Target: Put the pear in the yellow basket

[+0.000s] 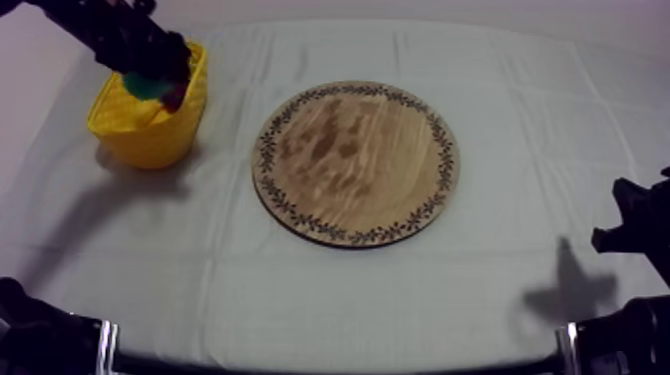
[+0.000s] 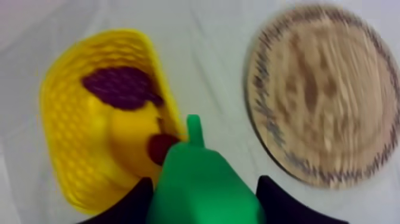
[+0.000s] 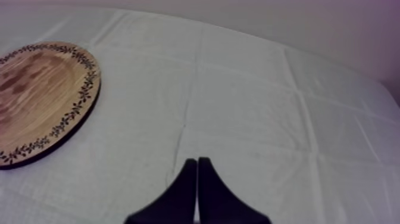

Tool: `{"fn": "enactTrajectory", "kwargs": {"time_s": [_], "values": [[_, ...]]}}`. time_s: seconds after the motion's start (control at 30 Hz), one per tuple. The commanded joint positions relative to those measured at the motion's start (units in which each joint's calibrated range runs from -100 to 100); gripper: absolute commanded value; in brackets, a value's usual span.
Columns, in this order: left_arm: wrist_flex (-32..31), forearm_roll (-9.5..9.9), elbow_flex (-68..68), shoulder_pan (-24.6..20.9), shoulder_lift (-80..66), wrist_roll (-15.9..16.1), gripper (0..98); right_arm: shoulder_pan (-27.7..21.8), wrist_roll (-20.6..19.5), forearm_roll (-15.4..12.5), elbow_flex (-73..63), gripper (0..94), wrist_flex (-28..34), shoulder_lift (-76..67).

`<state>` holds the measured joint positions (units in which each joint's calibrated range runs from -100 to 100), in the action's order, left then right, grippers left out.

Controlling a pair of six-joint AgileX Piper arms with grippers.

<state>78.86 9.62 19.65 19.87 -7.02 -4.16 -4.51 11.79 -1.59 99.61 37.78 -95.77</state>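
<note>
**Desk:** What do we lead with?

**Caption:** Our worktop (image 1: 499,259), the biggest thing in shot. It lies under a creased grey-white cloth, with a plain pale wall (image 3: 297,24) beyond its far edge. At centre lies the round wooden board (image 1: 355,163), bare inside its patterned rim.

**Desk:** So where is the pear?

**Caption:** At the yellow basket (image 1: 150,135), which stands well apart from the board on our left side. Our left arm (image 1: 120,35) reaches in over it. The left jaws are closed round the green pear (image 2: 199,184), one black finger (image 2: 291,202) on each flank, stalk pointing away from the wrist. The pear hangs over the basket's open mouth. We judge it is held high so that it clears the wall before release.

**Desk:** And the other arm?

**Caption:** Our right arm (image 1: 638,224) sits low at its own side, out of the way. The right jaws are pressed together into a narrow wedge, holding nothing.

**Desk:** Is anything in the basket?

**Caption:** A bunch of grapes (image 2: 122,87), a banana (image 2: 128,140) and a small red fruit (image 2: 159,148) just below the pear's stalk.
</note>
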Motion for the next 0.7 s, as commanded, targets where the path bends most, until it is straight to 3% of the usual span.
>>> {"fn": "enactTrajectory", "kwargs": {"time_s": [0.0, 0.37, 0.67], "values": [[-1.2, 0.28, -1.3, -2.8, 0.9, -0.2, 44.8, 0.0, 0.0, 0.0, 0.1, 0.5, 0.0, 0.0], [-12.9, 4.07, -3.0, -9.1, 10.4, -3.5, 44.2, 0.1, 0.0, 0.0, 0.1, 0.5, 0.0, 0.0], [-13.2, 4.01, -4.5, -11.0, 17.9, -3.9, 43.3, 0.1, 0.0, 0.0, 0.1, 0.5, 0.0, 0.0]]}}
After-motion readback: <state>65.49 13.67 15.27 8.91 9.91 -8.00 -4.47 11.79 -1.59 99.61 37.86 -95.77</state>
